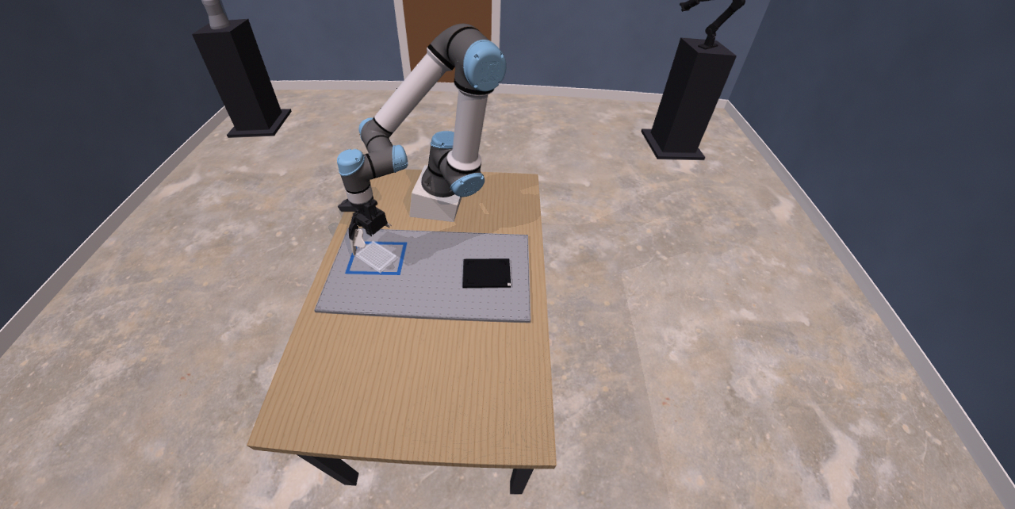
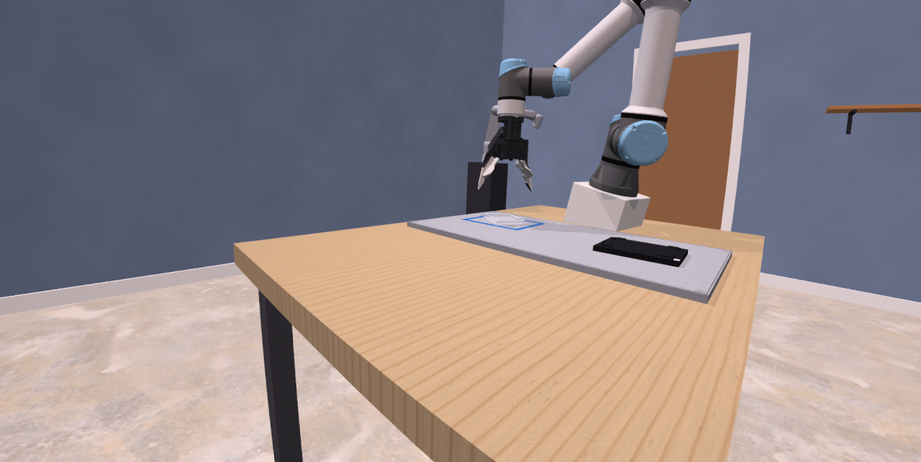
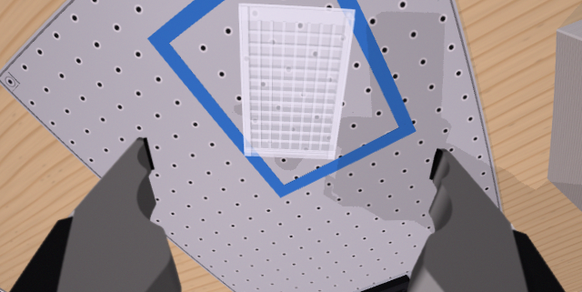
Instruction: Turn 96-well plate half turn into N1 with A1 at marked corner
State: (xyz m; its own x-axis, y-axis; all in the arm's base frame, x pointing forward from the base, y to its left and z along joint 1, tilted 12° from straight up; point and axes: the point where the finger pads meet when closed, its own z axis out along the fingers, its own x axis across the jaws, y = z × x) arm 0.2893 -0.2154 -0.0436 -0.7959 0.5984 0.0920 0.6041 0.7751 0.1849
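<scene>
The clear 96-well plate (image 1: 376, 255) lies flat on the grey perforated board (image 1: 426, 278), inside a blue square outline (image 1: 352, 261). In the wrist view the plate (image 3: 295, 83) sits skewed to the blue outline (image 3: 191, 87), and two of its corners overlap the blue line. I cannot tell which corner is cut off. The black plate nest (image 1: 487, 272) stands apart at the board's right, with nothing in it. My gripper (image 2: 505, 183) hangs open and empty well above the plate, its fingers spread wider than the plate's short side.
The arm's white base block (image 1: 434, 204) stands just behind the board and shows at the right edge of the wrist view (image 3: 566, 110). The board's left edge and the wooden table (image 1: 411, 378) lie close to the blue outline.
</scene>
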